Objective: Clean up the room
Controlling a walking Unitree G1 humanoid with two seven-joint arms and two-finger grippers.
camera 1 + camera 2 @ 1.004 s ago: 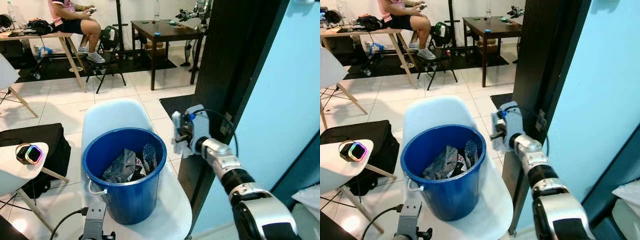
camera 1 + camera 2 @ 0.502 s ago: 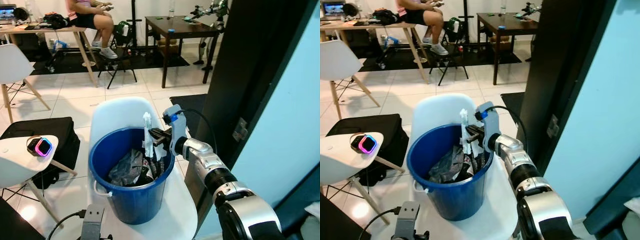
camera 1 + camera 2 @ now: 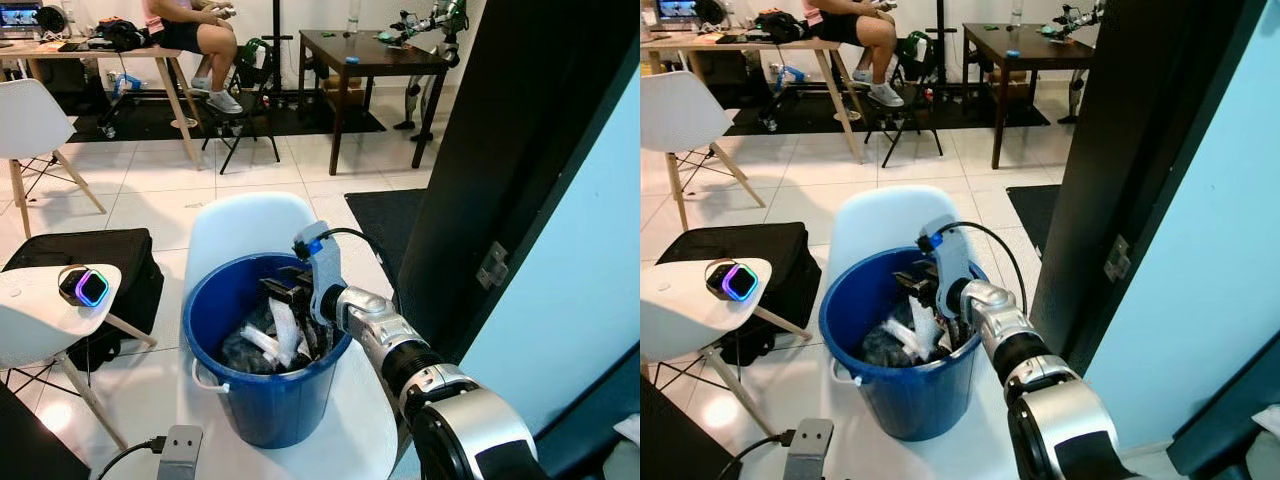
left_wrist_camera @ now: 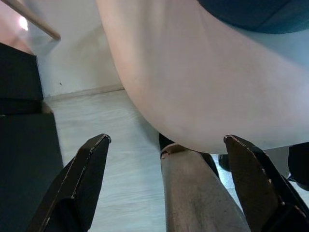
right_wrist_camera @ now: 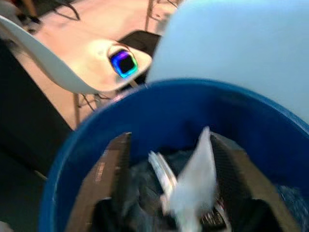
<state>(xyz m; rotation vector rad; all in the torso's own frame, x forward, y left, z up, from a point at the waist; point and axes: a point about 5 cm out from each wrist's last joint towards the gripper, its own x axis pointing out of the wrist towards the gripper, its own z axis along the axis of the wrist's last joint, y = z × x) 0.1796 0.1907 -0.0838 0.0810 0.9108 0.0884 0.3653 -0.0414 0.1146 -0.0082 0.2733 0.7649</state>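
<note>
Wrapper [image 3: 278, 332], pale and long, lies inside the blue bucket [image 3: 210, 318] at frame centre, between the right gripper's [image 3: 290, 293] parted fingers.

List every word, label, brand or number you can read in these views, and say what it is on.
No text can be read.
The laptop screen on the far desk is too small to read.
The glowing gadget on the white side chair shows a coloured ring, no letters.
The blue bucket bears no label on its visible side.
The white wrapper by the right tool is blurred.
</note>
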